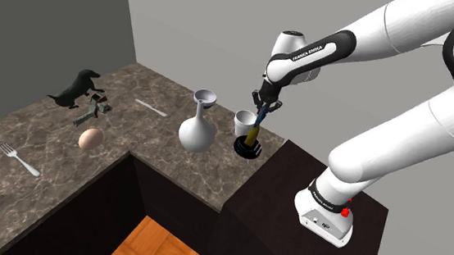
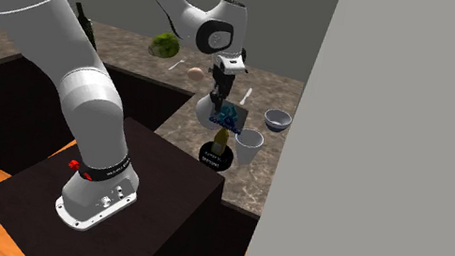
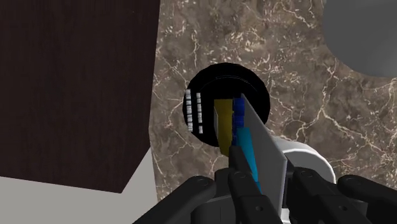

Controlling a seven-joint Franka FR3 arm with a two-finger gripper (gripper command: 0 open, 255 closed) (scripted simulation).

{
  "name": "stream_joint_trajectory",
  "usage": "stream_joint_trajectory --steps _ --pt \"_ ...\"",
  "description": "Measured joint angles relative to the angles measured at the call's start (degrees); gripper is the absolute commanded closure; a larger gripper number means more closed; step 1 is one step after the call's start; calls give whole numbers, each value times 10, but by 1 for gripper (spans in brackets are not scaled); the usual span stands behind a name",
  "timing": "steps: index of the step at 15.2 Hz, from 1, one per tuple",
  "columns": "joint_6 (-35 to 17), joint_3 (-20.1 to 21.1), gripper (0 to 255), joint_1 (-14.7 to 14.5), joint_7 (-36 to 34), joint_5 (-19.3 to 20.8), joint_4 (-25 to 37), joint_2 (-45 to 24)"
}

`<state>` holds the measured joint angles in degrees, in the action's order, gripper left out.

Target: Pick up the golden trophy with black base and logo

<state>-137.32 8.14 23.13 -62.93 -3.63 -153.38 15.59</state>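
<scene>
The trophy (image 1: 249, 141) stands on the marble counter (image 1: 158, 155) near the corner beside the dark stand. It has a round black base (image 3: 224, 89) with white lettering, a golden body (image 2: 222, 137) and a blue and grey logo plate (image 2: 230, 115) on top. My gripper (image 1: 264, 107) comes down on it from above, and in the wrist view the gripper (image 3: 267, 170) has both black fingers (image 3: 245, 181) pressed on the logo plate (image 3: 264, 143). The base rests on the counter (image 3: 305, 95), and the trophy leans a little in the shoulder view.
A white cup (image 1: 245, 119) stands right beside the trophy, and a white vase (image 1: 198, 129) is just beyond it. Farther along the counter lie a knife (image 1: 150, 107), a black dog figure (image 1: 76, 87), an egg (image 1: 90, 138), a fork (image 1: 19, 159) and a green melon (image 2: 165, 44). A grey wall (image 2: 398, 179) rises close by.
</scene>
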Motion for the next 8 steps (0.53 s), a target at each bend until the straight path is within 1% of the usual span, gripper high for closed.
stream_joint_trajectory --steps 8 --pt "70 -3 255 -1 2 -2 28 42"
